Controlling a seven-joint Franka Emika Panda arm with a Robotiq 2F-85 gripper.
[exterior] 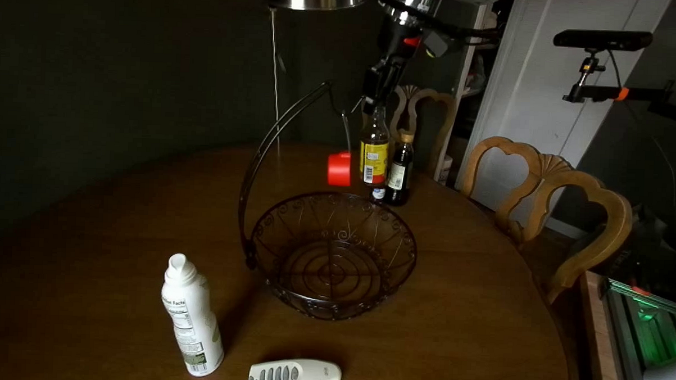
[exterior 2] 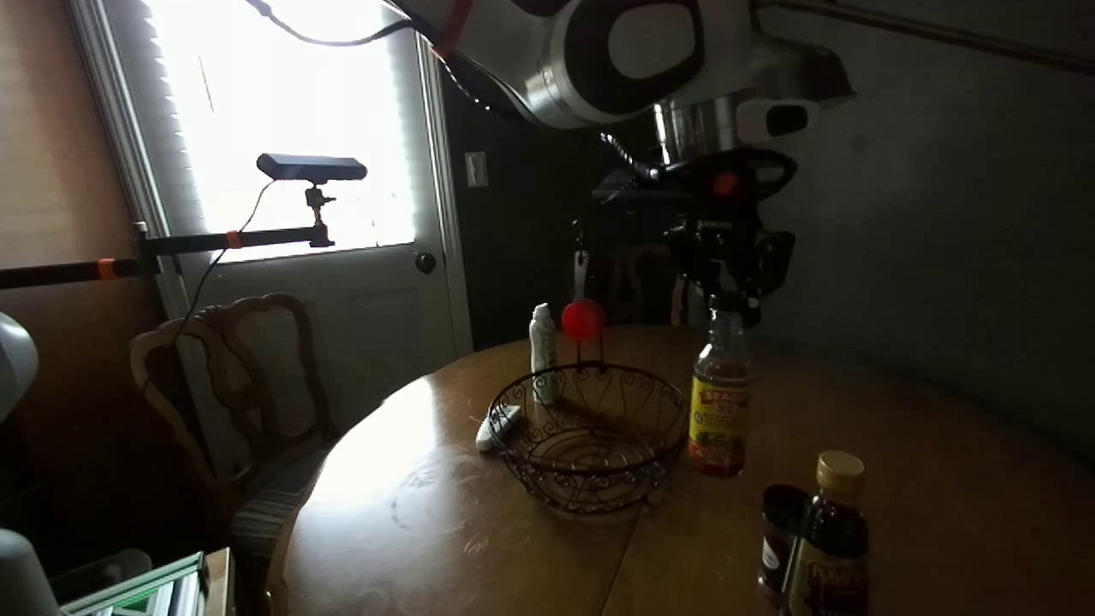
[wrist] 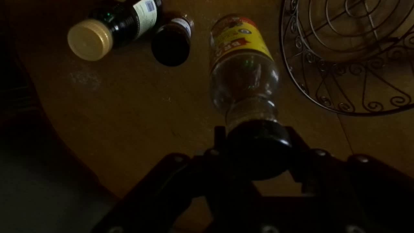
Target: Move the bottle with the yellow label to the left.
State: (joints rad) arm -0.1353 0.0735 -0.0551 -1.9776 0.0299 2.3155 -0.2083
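The bottle with the yellow label (exterior: 375, 157) hangs nearly upright under my gripper (exterior: 375, 100), its base a little above the table. It also shows in an exterior view (exterior 2: 720, 412) just beside the wire basket, with the gripper (exterior 2: 732, 310) over its neck. In the wrist view the bottle (wrist: 242, 42) runs away from the camera, its black cap between the two fingers of the gripper (wrist: 256, 139). The fingers touch the cap on both sides. The lower edge of the fingers is dark and hard to make out.
A wire basket (exterior: 289, 298) with a tall handle stands mid-table, a red cup (exterior: 339, 168) hanging from it. A dark slim bottle (exterior 2: 828, 547) and a small dark-capped jar (exterior 2: 778, 535) stand near the bottle. A white bottle (exterior: 193, 320) and a remote (exterior: 298, 375) lie beyond the basket.
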